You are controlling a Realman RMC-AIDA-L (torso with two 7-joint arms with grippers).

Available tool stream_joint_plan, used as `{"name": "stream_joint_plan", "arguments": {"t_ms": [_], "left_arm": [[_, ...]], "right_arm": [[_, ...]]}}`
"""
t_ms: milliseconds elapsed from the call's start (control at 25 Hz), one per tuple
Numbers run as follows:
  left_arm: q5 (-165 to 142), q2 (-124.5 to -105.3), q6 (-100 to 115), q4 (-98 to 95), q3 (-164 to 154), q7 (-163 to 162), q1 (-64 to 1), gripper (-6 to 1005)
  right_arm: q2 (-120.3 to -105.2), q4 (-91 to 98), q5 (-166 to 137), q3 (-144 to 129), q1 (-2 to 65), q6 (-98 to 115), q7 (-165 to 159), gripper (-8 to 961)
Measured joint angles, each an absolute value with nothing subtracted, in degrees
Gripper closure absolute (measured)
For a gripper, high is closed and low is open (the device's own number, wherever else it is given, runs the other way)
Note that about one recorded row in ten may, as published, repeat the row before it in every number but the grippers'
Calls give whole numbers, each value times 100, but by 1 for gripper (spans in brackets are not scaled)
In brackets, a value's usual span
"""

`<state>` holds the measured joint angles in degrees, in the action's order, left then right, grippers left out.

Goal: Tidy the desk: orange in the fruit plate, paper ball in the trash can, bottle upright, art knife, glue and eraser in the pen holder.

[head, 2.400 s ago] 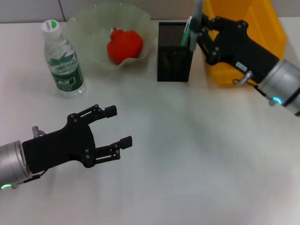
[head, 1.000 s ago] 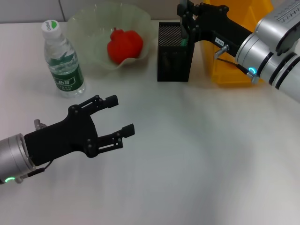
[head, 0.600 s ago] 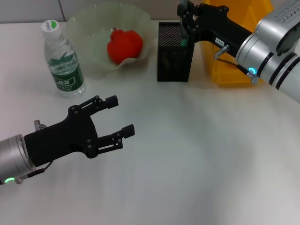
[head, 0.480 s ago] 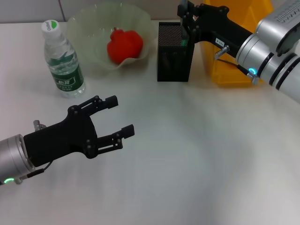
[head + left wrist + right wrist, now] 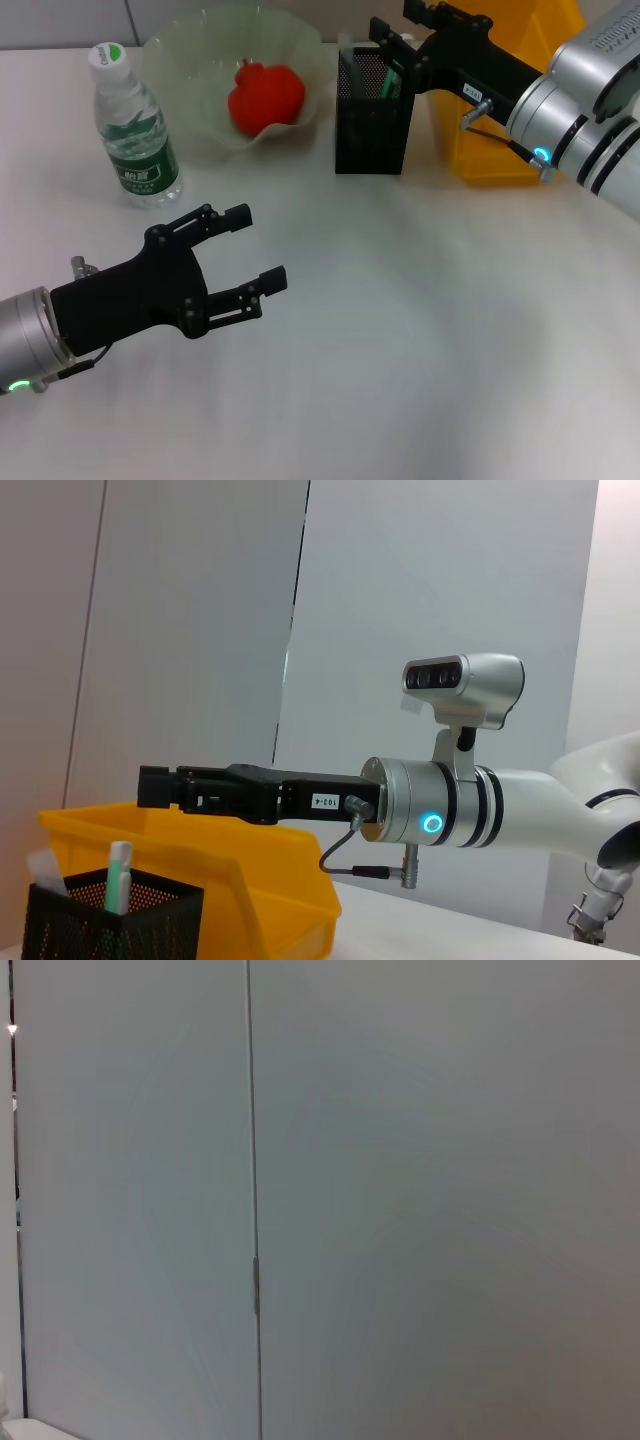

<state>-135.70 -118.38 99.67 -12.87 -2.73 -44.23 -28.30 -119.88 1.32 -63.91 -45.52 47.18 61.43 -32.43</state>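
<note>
- Jaws of the right gripper (image 5: 392,40) are standing spread apart above the black mesh pen holder (image 5: 371,112), holding nothing; one finger is reaching over the holder's rim and the other is sitting higher, toward the yellow plastic bin (image 5: 520,80).
- A slim green-and-white tool (image 5: 390,82) is standing inside the pen holder, just below the open right jaws and not gripped by them; in the left wrist view it is poking up out of the pen holder (image 5: 105,920), with the right gripper (image 5: 155,785) hanging above it.
- The left gripper (image 5: 250,255) is hovering low over the white counter (image 5: 420,330), well apart from every object, its jaws wide open and empty.
- The clear plastic water bottle with a green label (image 5: 134,130) is standing upright on the counter, beside the translucent wavy-rimmed fruit plate (image 5: 180,70).
- A red round fruit (image 5: 265,97) is lying in the fruit plate.
- The pen holder is sitting between the fruit plate and the yellow bin, close to both.
- The right wrist view is showing only a plain grey wall (image 5: 400,1200).
</note>
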Motion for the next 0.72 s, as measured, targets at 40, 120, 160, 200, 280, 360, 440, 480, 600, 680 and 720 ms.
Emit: {"name": "stream_joint_plan", "arguments": {"t_ms": [40, 120, 160, 200, 280, 360, 440, 480, 600, 680, 720], "left_arm": [[-13571, -11839, 9967, -1286, -273, -4423, -2830, 157], [-13570, -11839, 9967, -1284, -273, -4423, -2830, 157], [-13571, -11839, 9967, -1283, -273, -4423, -2831, 157], [-13570, -11839, 9967, -1283, -273, -4422, -2833, 157], [-13570, -11839, 9967, -1283, -273, -4423, -2837, 157], [-13570, -11839, 9967, -1283, -272, -4428, -2841, 157], [-13570, -11839, 9967, -1283, -273, -4435, -2846, 157], [-13570, -11839, 9967, -1283, -272, -4437, -2848, 157], [-13570, -11839, 9967, -1283, -272, -4427, -2848, 157], [-13568, -11839, 9962, -1284, -272, -4422, -2854, 157], [-13567, -11839, 9960, -1283, -272, -4422, -2858, 157]], "right_arm": [[-11988, 132, -6390, -4552, 4718, 6142, -3243, 630], [-11988, 133, -6389, -4543, 4718, 6140, -3243, 516], [-11988, 135, -6387, -4535, 4718, 6140, -3243, 437], [-11988, 137, -6384, -4525, 4718, 6139, -3243, 358], [-11988, 139, -6374, -4509, 4714, 6139, -3243, 314], [-11988, 141, -6368, -4502, 4706, 6141, -3243, 271], [-11988, 141, -6367, -4501, 4704, 6141, -3243, 249], [-11988, 141, -6366, -4500, 4702, 6142, -3243, 249], [-11988, 141, -6359, -4492, 4678, 6203, -3243, 249], [-11988, 158, -6351, -4487, 4589, 6452, -3292, 249], [-11988, 174, -6350, -4487, 4528, 6596, -3337, 249]]}}
